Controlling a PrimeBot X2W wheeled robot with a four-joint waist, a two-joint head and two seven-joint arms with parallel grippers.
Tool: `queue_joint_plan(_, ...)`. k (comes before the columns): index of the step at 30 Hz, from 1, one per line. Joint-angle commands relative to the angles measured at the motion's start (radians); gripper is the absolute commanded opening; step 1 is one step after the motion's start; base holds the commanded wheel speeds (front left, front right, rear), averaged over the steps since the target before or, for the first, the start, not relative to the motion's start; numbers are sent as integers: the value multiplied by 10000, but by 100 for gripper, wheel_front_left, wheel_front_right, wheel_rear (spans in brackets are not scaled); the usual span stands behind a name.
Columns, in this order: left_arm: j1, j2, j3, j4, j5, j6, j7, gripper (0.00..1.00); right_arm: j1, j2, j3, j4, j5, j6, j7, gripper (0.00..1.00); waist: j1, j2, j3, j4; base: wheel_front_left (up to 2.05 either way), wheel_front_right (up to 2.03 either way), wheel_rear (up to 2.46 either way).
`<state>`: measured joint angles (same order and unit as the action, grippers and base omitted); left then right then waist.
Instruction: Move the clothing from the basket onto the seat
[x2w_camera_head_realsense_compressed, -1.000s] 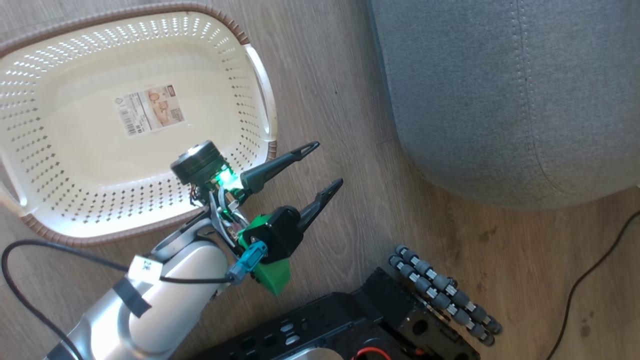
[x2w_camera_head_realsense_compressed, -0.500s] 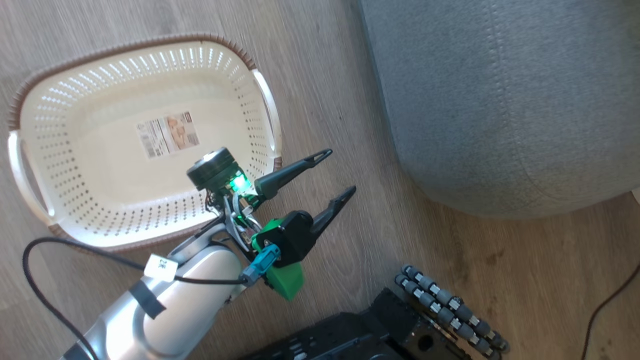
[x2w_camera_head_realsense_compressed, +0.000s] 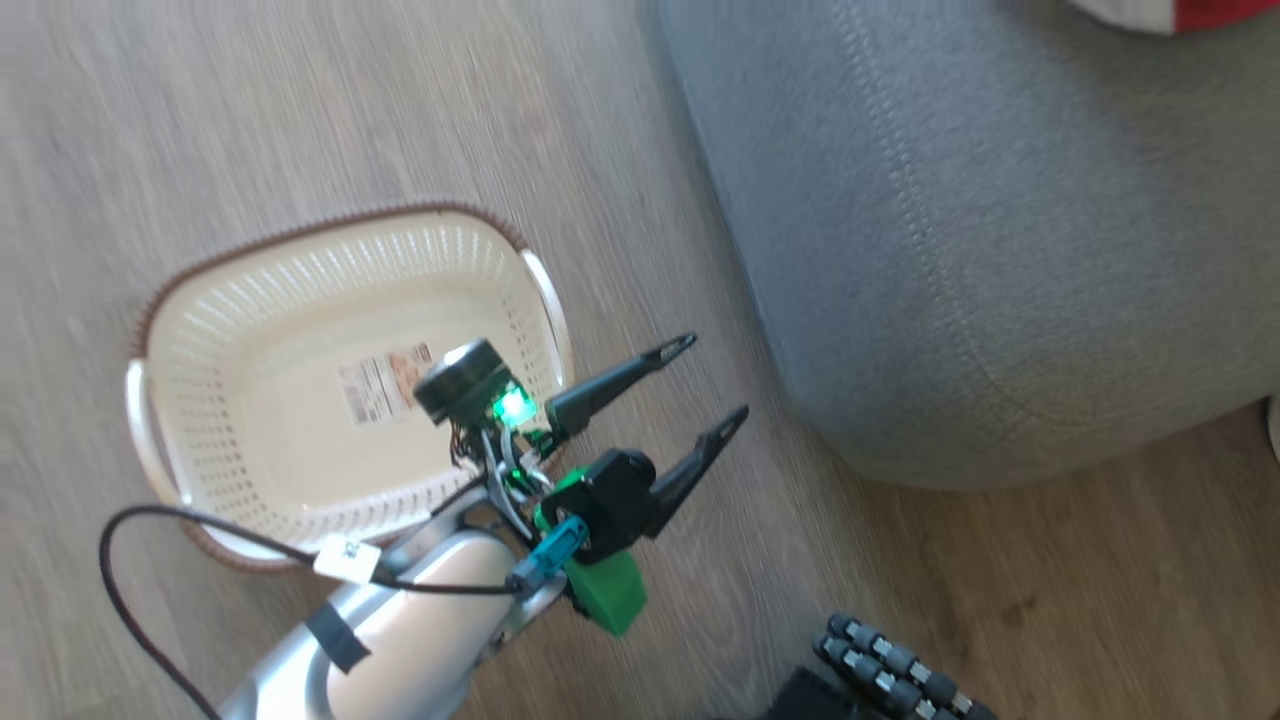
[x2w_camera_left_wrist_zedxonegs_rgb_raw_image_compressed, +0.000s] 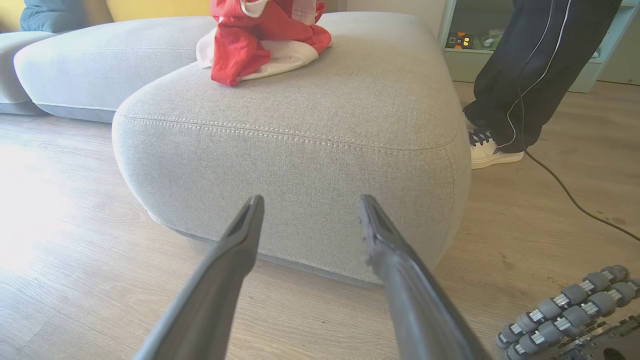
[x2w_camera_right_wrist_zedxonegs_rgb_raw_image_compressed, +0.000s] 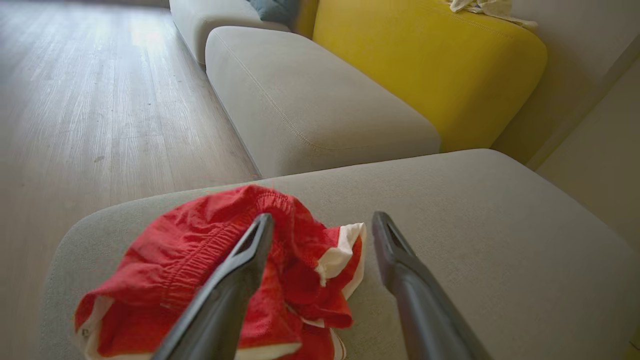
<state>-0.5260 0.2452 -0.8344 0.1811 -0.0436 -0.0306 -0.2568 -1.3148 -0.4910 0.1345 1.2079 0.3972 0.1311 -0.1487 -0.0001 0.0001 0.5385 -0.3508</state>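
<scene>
The pale silver left forearm rises from the lower left of the head view toward the upper right. At its end the left pincer has its two dark fingers spread wide with nothing between them. The right pincer, seen in its own wrist view, points forward and down, its jaws likewise apart and gripping nothing.

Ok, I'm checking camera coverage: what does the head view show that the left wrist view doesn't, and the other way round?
Head view: the empty cream basket on the wood floor, and the left arm's pale forearm. Left wrist view: a person's dark trouser leg and white shoe beside the seat. Both: the grey seat, the red clothing lying on it, and the open left pincer.
</scene>
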Motion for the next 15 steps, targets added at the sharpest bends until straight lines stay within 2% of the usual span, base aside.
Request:
queue_joint_plan(1, 192, -134, 368, -248, -42, 65, -49, 100, 161, -391, 197, -431, 153, -4, 74, 100, 1, -1, -788, 83, 0, 0, 0)
queue_joint_plan(9, 986, -720, 949, -441, -191, 178, -49, 100, 784, -1172, 1300, -1979, 796, -4, -394, 100, 1, -1, -2429, 784, 0, 0, 0)
queue_joint_plan(15, 1566, -951, 1714, -726, -213, 346, -49, 100, 1585, -1583, 1785, -3700, 1345, -4, -842, 100, 1, -1, -3192, 1496, 0, 0, 0)
